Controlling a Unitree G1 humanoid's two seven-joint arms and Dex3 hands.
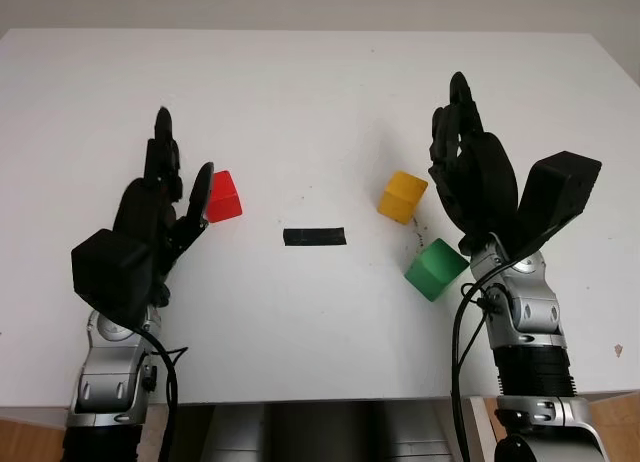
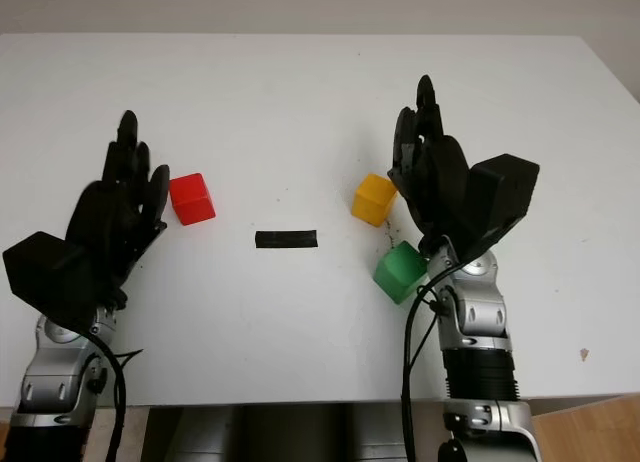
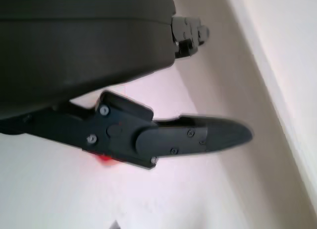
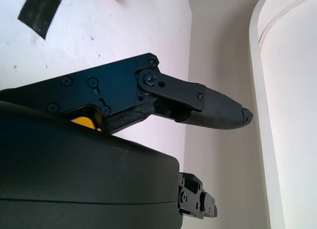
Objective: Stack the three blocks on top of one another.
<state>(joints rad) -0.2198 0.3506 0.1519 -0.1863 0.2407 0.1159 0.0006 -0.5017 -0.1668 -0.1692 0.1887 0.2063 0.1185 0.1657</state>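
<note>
We see three blocks lying apart on the white bench (image 1: 320,102). The red block (image 1: 222,196) sits just beside our left robot hand (image 1: 165,207), which is open and holds nothing. Our right robot hand (image 1: 470,172), also open, hovers near the yellow block (image 1: 402,196) and the green block (image 1: 435,268). A black tape strip (image 1: 314,237) lies between the hands.
</note>
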